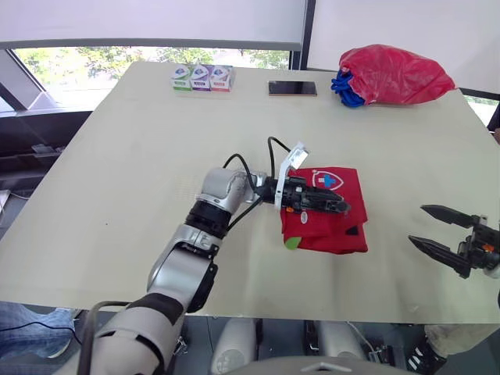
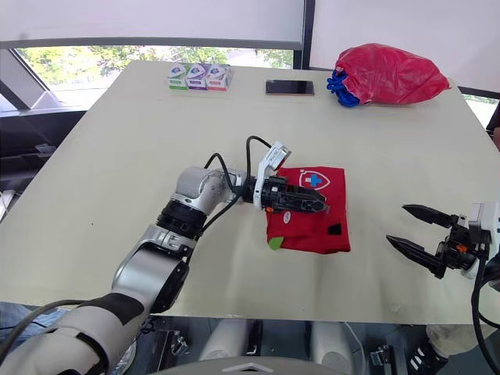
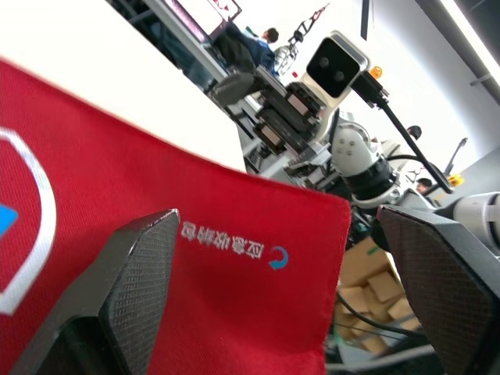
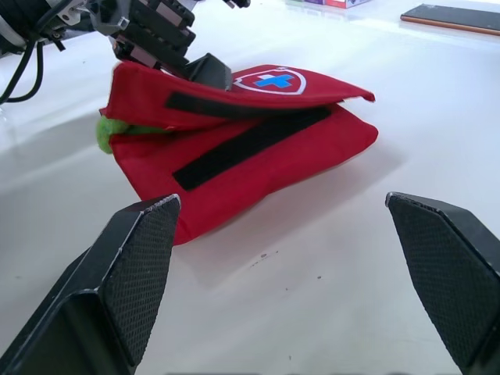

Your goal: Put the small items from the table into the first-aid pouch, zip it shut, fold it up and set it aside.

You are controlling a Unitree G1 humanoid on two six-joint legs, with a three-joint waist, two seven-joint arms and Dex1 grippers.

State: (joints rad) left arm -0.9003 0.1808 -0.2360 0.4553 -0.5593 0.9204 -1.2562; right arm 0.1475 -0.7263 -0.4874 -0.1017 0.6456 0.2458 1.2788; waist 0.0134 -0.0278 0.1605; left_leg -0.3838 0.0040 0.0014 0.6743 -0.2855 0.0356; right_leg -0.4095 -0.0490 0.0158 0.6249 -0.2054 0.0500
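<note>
Right wrist view gives you the red first-aid pouch lying half folded in the middle of the table; its top flap is lifted, and a green item peeks out at one end; your left gripper is spread, with that flap's edge between its fingers; your right gripper is spread too, above bare table beside the pouch; far back, a red plastic bag holds something blue.
</note>
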